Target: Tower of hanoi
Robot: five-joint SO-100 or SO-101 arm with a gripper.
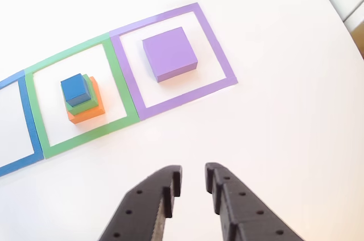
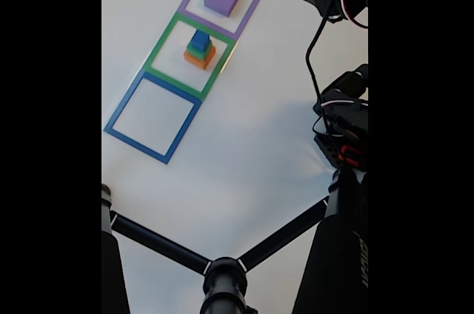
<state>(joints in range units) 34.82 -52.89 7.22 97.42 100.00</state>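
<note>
While the purple block (image 1: 169, 53) lay alone inside the purple square (image 1: 219, 53), the green square (image 1: 122, 90) beside it held a stack: the orange block (image 1: 91, 113) at the bottom, the green block (image 1: 85, 103) on it, and the blue block (image 1: 75, 88) on top. At the end of the row, the blue square (image 2: 152, 115) had nothing inside. Above the white bench (image 1: 284, 138), the tool (image 1: 193, 181) hung with its jaws slightly apart, released, holding and touching nothing.

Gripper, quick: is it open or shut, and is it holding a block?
Gripper: open, holding nothing; it hangs over bare table, short of the stacked blocks and the purple block.
</note>
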